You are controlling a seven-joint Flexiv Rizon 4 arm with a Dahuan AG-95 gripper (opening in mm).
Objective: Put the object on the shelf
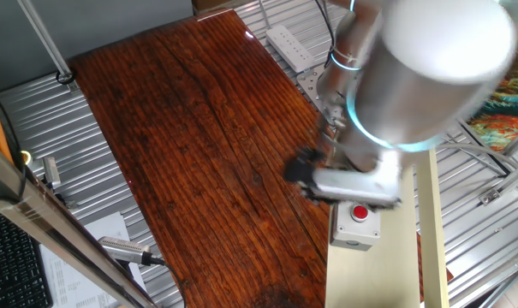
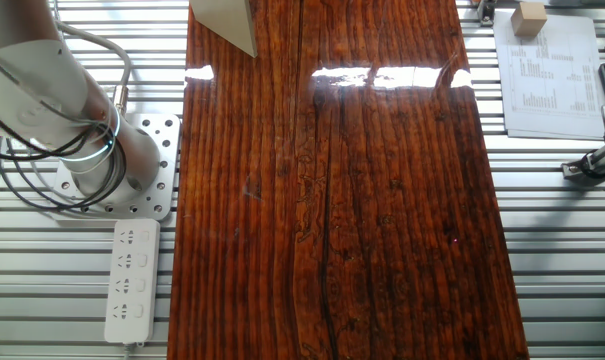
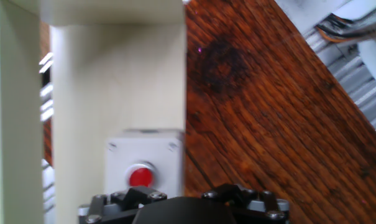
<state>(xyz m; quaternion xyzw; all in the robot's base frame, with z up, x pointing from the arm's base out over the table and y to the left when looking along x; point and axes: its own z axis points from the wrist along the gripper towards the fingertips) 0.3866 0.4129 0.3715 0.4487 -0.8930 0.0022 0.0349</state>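
The grey push-button box [image 1: 356,224] rests flat on the cream shelf panel [image 1: 374,274], red button [image 1: 360,213] facing up. In the hand view the box [image 3: 144,167] sits directly ahead of the tool, its right edge flush with the panel's [image 3: 113,81] right edge, where the panel meets the tabletop [image 3: 268,124]. The raised side wall [image 3: 13,112] of the shelf stands on the far side of the box from the tabletop.

The tool [image 1: 340,184] hangs well above the box, on the side toward the arm base. Its image is motion-blurred in one fixed view. In the hand view the dark tool body [image 3: 188,208] shows at the bottom edge, with jaw pieces on both sides of it. The jaws are wide open. No contact between tool and box is visible.

The red-brown wooden tabletop [image 1: 199,145] extends away from the tool. A white power strip [image 2: 132,280] lies on the slatted metal surface just beside the arm base [image 2: 102,165].
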